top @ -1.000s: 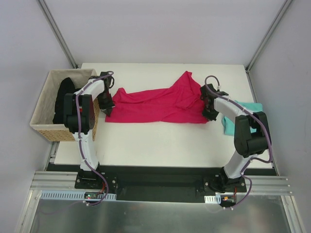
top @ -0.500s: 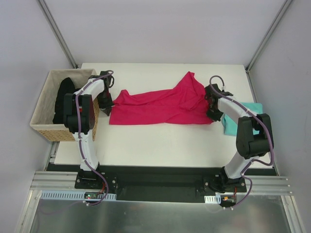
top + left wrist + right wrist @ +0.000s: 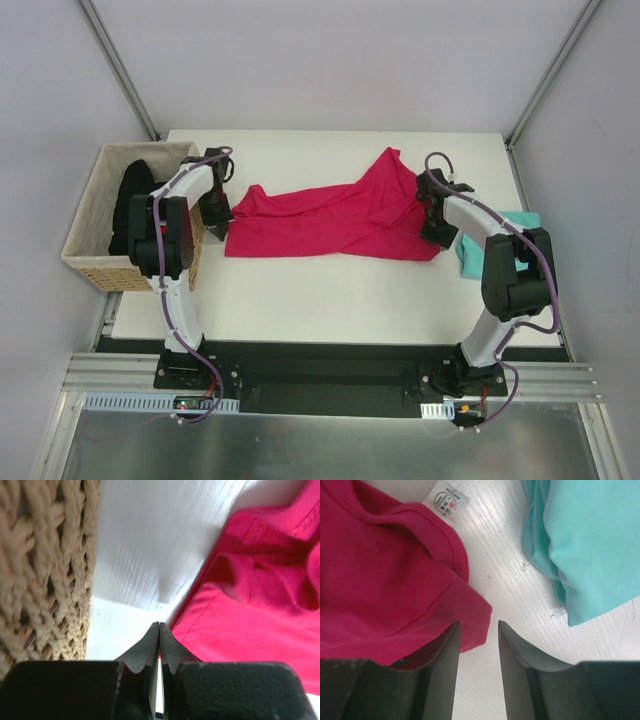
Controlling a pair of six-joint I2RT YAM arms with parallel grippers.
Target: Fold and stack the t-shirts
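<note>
Hanging beside the basket [image 3: 100, 272], the left gripper [image 3: 159, 625] is pinched closed on nothing. The magenta t-shirt [image 3: 330, 220] sprawls mid-table (limp, light; best pinched at hem corners). The right gripper [image 3: 478, 625] stands narrowly parted at its edge, teal t-shirt [image 3: 580, 545] just beside.

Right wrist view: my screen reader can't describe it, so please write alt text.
The right gripper, open, hangs over the white table at a corner of the magenta t-shirt. A teal t-shirt lies upper right, apart from it.

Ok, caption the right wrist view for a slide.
Right gripper open over the pink t-shirt's corner, teal t-shirt alongside.
</note>
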